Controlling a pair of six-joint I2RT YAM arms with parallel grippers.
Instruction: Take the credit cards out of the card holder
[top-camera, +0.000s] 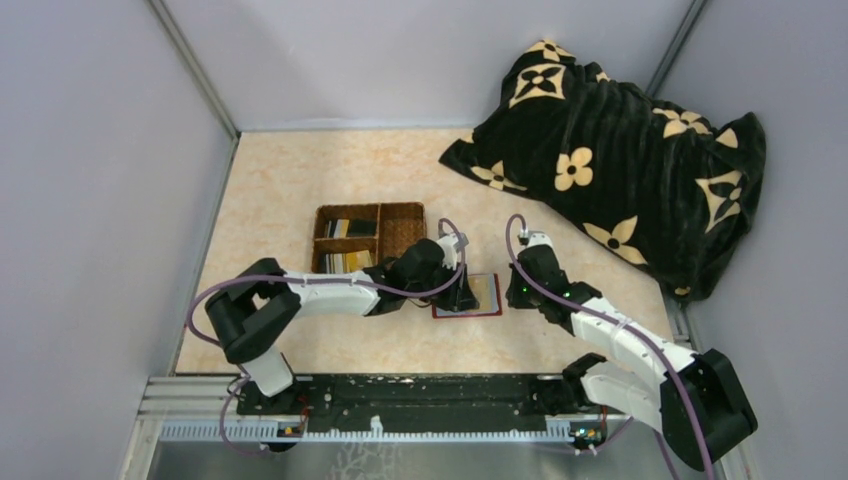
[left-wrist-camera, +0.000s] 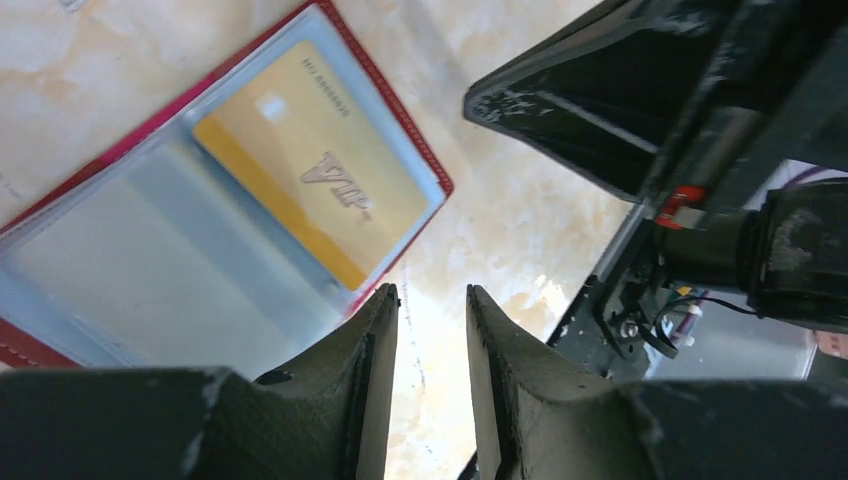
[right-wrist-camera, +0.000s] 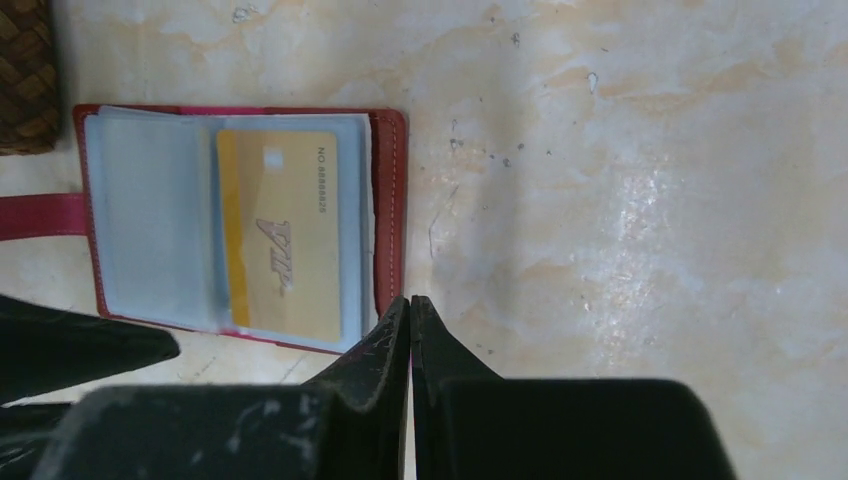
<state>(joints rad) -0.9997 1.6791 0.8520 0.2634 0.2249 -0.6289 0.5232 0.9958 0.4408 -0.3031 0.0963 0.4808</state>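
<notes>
The red card holder (top-camera: 484, 294) lies open and flat on the table between my two grippers. An orange-yellow credit card (right-wrist-camera: 285, 235) sits in its clear right-hand pocket; the left-hand pocket (right-wrist-camera: 150, 220) looks empty. In the left wrist view the same credit card (left-wrist-camera: 310, 170) lies inside the card holder (left-wrist-camera: 120, 260). My left gripper (left-wrist-camera: 432, 292) is open at the holder's near corner, with only table between its fingers. My right gripper (right-wrist-camera: 410, 300) is shut, tips at the corner of the holder's red edge (right-wrist-camera: 388, 200), and no card shows between them.
A brown wicker divided basket (top-camera: 405, 225) stands just behind the holder, with striped and dark cards (top-camera: 350, 262) in its compartments. A black blanket with cream flowers (top-camera: 620, 150) fills the back right. The holder's snap tab (right-wrist-camera: 40, 215) points toward the basket (right-wrist-camera: 25, 70).
</notes>
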